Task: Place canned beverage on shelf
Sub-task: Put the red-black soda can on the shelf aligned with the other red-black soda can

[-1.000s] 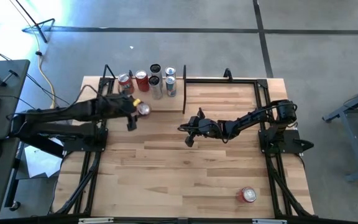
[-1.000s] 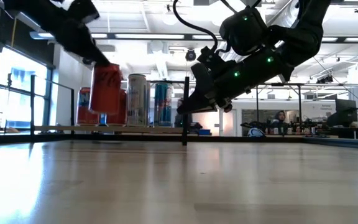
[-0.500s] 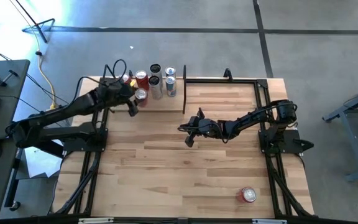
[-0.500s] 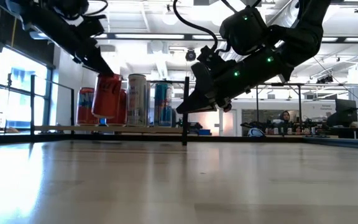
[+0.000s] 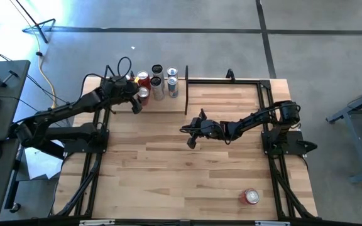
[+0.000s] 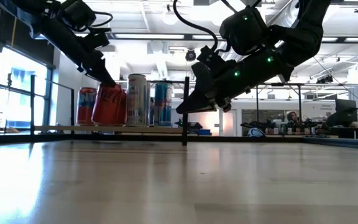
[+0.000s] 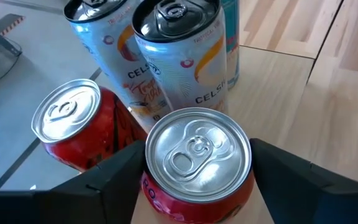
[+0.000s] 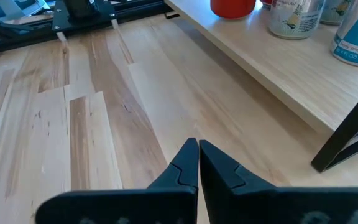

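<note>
My left gripper is opening around a red can over the left part of the pale wood shelf. It also shows in the low view and the left wrist view. Another red can and two tall white cans stand right beside it on the shelf. My right gripper is shut and empty, hovering above the middle of the table; its wrist view shows the closed fingertips. My left gripper is letting go of the red can, its two fingers still around it just below its top rim, one on each side. The fingers slant down from the table's left. The can is tilted a little, its base at the shelf top; whether it rests there I cannot tell.
Several cans stand in a cluster on the shelf, next to its thin upright end panel. A red can lies on the table near the front right. Bare plank tabletop lies between the arms.
My left gripper has carried the red can toward the table's far edge and down, from above the shelf's near edge to shelf level beside the other cans. It has opened a little around the can. The can is now tilted slightly.
</note>
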